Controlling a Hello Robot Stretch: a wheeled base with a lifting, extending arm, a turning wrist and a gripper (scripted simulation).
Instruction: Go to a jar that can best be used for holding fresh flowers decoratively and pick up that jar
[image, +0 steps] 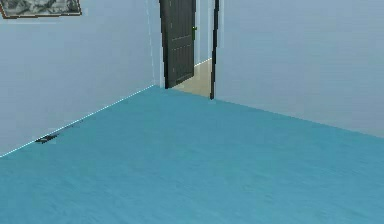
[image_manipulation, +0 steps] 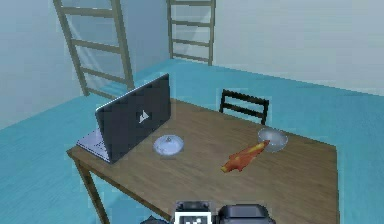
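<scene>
Down at the bottom edge of the arm side view, the tool (image_manipulation: 152, 219) barely pokes in as a dark bit. It sits just left of a white marker square (image_manipulation: 190, 212), and the arm (image_manipulation: 245, 214) is the dark block to the right of that. I can't make out the fingers, and the wooden bench (image_manipulation: 200, 172) is right behind them. So I honestly cannot tell whether the tool is holding anything or how it's set.

Moving out across the bench, a pale round thing (image_manipulation: 168, 146) lies near the middle. Just beside it, an open laptop (image_manipulation: 130, 122) stands at the left end with its dark lid up. Over to the right there's an orange-red thing (image_manipulation: 245, 158) lying flat, and its far tip is touching or almost touching a greyish bowl-like thing (image_manipulation: 272, 138). Which of these is the one meant for flowers, I can't tell at this size.

A dark chair (image_manipulation: 245, 103) is tucked in at the far side of the bench. Beyond it, two ladder-style frames (image_manipulation: 95, 45) lean against the pale wall.

Looking ahead in the forward view, it's mostly teal floor (image: 200, 170) running up to light blue walls (image: 300, 60). A dark door (image: 180, 40) stands in a doorway in the corner, and a framed picture (image: 40, 8) hangs top left. A small dark thing (image: 47, 139) lies on the floor by the left wall.
</scene>
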